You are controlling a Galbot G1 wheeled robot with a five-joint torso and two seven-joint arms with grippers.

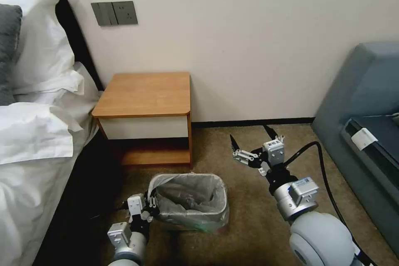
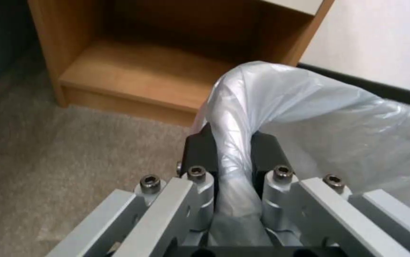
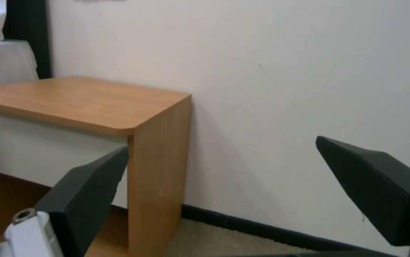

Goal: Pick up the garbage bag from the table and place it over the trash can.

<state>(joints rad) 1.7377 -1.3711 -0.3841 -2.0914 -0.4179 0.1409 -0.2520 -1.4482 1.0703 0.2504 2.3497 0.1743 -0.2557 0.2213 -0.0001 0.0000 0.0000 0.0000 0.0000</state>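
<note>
Left gripper [image 1: 152,204] clenched on the garbage bag [image 1: 189,197] where the film wraps the near-left rim of the trash can [image 1: 224,212]; in the left wrist view its dark fingers [image 2: 200,150] pinch bag [image 2: 309,107] and rim together, film bunched between them; bag is already seated in the can, edge folded over the rim on most sides, slack plastic bulging at the near-right corner; can sits on the carpet [image 1: 249,232] just in front of the table [image 1: 145,93], whose top is bare; right gripper [image 1: 253,137] released, jaws spread wide, hovering right of the can and well apart from it — facing wall [image 3: 286,71] and table side [image 3: 160,160]. Step in hand, by my read: final fitting of the bag over the rim — placement nearly done; next move calls for the left gripper to let go without dragging the film off the rim.
</note>
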